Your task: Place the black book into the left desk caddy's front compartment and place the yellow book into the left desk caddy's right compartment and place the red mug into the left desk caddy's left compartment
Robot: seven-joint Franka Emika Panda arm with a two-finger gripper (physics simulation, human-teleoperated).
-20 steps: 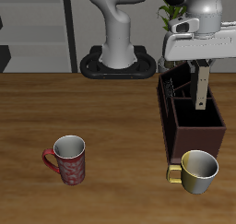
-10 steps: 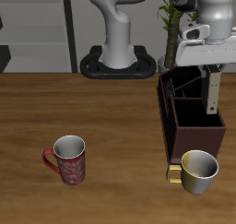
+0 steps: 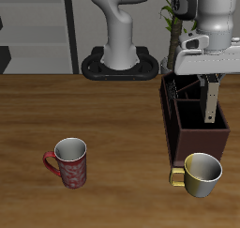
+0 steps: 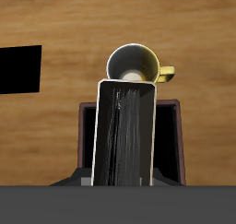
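Observation:
My gripper (image 3: pixel 212 79) is shut on the yellow book (image 3: pixel 214 100), a thin pale grey-tan slab hanging upright. It hovers just over the left desk caddy (image 3: pixel 196 130), a tall dark brown box, with its lower edge about level with the rim. In the wrist view the yellow book (image 4: pixel 124 134) fills the middle, with the left desk caddy's walls (image 4: pixel 175 140) on either side of it. The red mug (image 3: pixel 68 162) stands upright on the table, far from the caddy and nearer the front edge. I cannot make out the black book for certain.
A glossy cream-yellow mug (image 3: pixel 200 174) stands right against the caddy's front wall, and shows beyond the book as the cream-yellow mug (image 4: pixel 135 65). A flat black rectangle (image 4: pixel 18 69) lies on the wood off to one side. The robot base (image 3: pixel 120 63) and a plant (image 3: pixel 172 21) stand behind.
The gripper carried the yellow book sideways across the caddy toward its outer side, then sank a little closer to the rim. Both mugs stayed put.

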